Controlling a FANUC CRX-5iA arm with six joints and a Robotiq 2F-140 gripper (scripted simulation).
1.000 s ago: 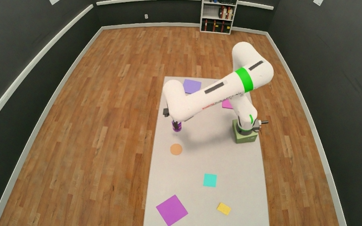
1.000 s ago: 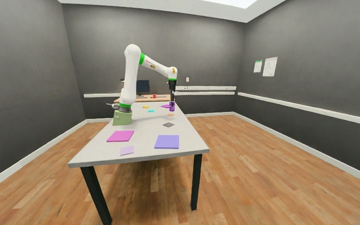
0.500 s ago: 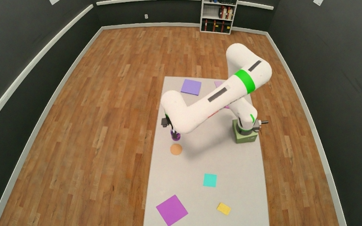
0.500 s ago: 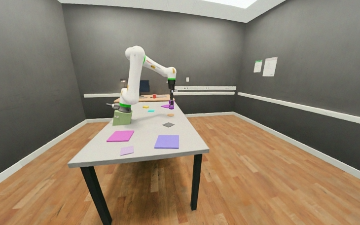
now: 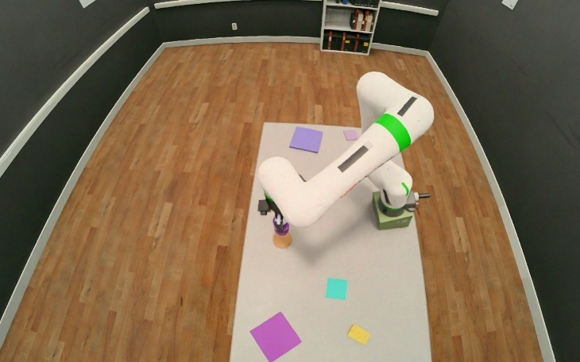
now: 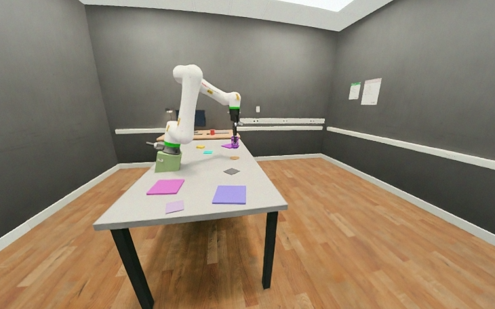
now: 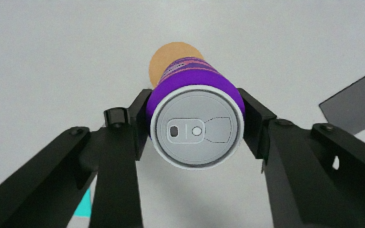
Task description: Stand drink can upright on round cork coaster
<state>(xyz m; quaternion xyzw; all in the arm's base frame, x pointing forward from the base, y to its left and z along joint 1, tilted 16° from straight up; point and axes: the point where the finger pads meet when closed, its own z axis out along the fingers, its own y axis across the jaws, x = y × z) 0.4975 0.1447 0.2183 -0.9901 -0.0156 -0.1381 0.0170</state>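
Observation:
My gripper point(image 7: 192, 103) is shut on a purple drink can point(image 7: 196, 120) and holds it upright, silver top facing the wrist camera. The round cork coaster point(image 7: 172, 59) lies on the table below; the can hides part of it and its far side shows. In the top view the can point(image 5: 284, 224) hangs just above the coaster point(image 5: 282, 240) near the table's left edge. In the exterior view the can point(image 6: 234, 142) is clearly above the coaster point(image 6: 234, 157), not touching it.
A dark grey square point(image 7: 352, 102) lies to the right of the coaster. A violet square point(image 5: 306, 139), teal square point(image 5: 336, 288), magenta square point(image 5: 275, 336) and yellow square point(image 5: 357, 333) lie about the table. The robot base point(image 5: 392, 215) stands at the right.

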